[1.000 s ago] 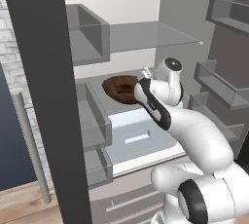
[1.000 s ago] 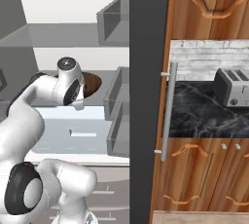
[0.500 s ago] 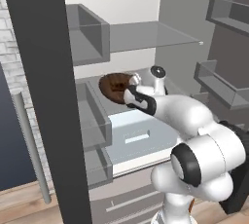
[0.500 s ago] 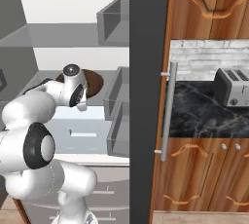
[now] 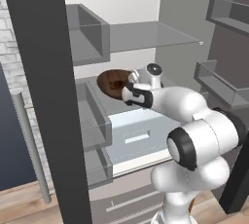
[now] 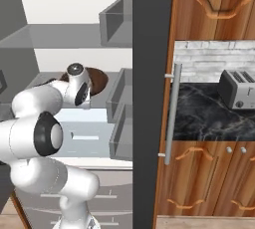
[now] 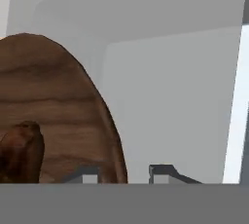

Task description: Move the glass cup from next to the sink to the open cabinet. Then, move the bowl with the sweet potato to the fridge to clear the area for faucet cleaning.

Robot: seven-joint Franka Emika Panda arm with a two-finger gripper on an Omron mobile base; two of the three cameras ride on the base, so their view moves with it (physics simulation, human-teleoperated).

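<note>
The dark wood-grain bowl [image 5: 111, 83] [image 6: 97, 79] rests on a middle shelf inside the fridge [image 5: 146, 34] [image 6: 60, 36]. In the hand view the bowl [image 7: 58, 111] fills the left side, with the brown-orange sweet potato [image 7: 19, 150] lying in it at the lower left. My gripper [image 7: 124, 173] straddles the bowl's near rim. Its fingertips [image 7: 163, 172] stand apart, with grey shelf showing between the rim and the right tip, so it is open. From the left base view my gripper [image 5: 125, 90] sits at the bowl's right edge.
A white drawer [image 5: 136, 130] lies below the bowl's shelf. Grey bins [image 5: 92, 116] line the fridge's left wall and door shelves [image 5: 228, 13] stand at the right. Right of the fridge handle [image 6: 172, 113] is a dark counter with a toaster [image 6: 241, 88] over wooden cabinets [image 6: 209, 183].
My elbow has risen higher, with the hand down at the bowl on the shelf. The fingers, shut a second ago, have parted around the bowl's rim.
</note>
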